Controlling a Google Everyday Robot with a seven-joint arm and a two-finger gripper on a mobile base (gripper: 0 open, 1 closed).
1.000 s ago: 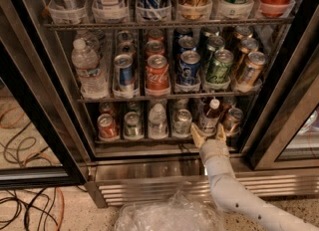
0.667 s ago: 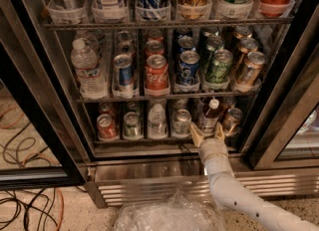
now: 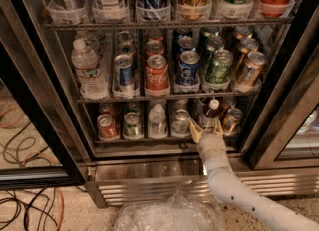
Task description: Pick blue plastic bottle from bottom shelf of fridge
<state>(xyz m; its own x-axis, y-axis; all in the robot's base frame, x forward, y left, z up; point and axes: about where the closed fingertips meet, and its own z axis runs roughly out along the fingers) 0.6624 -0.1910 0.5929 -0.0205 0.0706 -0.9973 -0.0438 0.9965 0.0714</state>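
Note:
The blue plastic bottle (image 3: 210,116), with a white cap and dark neck, stands upright in the fifth lane from the left of the bottom shelf (image 3: 149,148) of the fridge (image 3: 277,125). My gripper (image 3: 206,131) is at the shelf's front edge, right below the bottle. It is open, with one tan fingertip (image 3: 195,132) to the left of the bottle's base and the other to its right. The bottle's lower part is hidden behind the gripper.
Cans (image 3: 106,126) (image 3: 232,120) and a clear bottle (image 3: 157,120) fill the neighbouring lanes. The wire rack above (image 3: 164,95) holds cans and a water bottle (image 3: 87,70). A crumpled plastic sheet (image 3: 169,215) lies before the base grille (image 3: 149,187). Cables (image 3: 30,210) lie on the floor at left.

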